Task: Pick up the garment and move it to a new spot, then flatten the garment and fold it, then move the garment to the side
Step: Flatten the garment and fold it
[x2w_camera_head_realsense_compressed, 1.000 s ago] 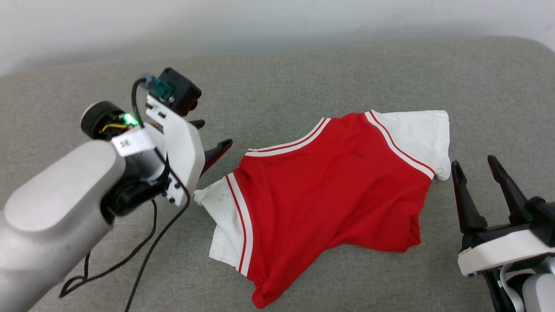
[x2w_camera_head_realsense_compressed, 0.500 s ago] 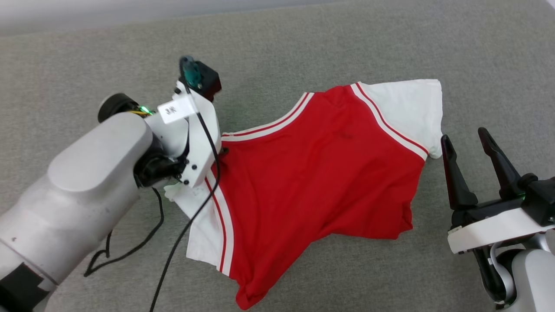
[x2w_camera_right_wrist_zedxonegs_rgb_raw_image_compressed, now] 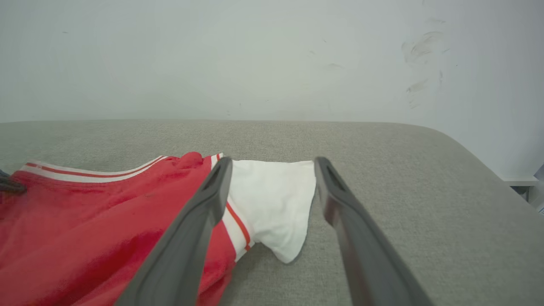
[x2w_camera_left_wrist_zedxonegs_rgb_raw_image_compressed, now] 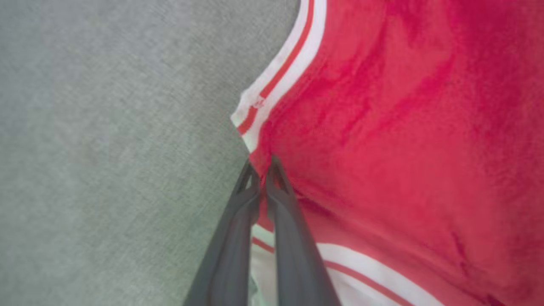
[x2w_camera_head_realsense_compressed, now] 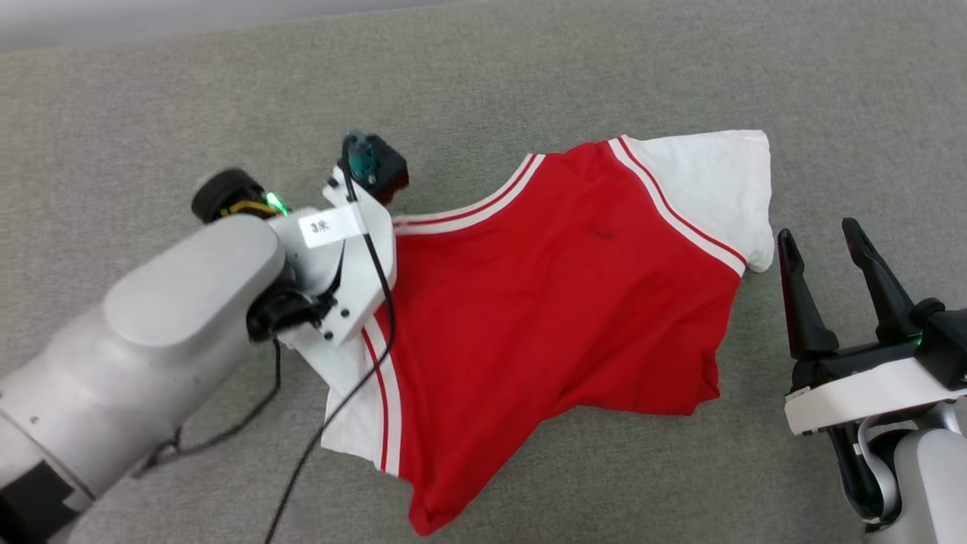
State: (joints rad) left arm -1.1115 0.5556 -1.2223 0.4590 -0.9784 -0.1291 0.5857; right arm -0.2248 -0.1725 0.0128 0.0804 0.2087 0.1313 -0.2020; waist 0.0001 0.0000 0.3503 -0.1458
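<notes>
Left tool (x2w_camera_left_wrist_zedxonegs_rgb_raw_image_compressed: 262, 165) pinches one garment (x2w_camera_head_realsense_compressed: 544, 317); right tool (x2w_camera_head_realsense_compressed: 818, 230) gapes.

Wrist tag (x2w_camera_head_realsense_compressed: 326, 224): "3米"

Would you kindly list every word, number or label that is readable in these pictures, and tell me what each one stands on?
"3米": on the white tag stuck to the left arm.
A tiny reddish mark on the collar trim of the garment: too small and blurred to read.
Nothing else is legible.
</notes>
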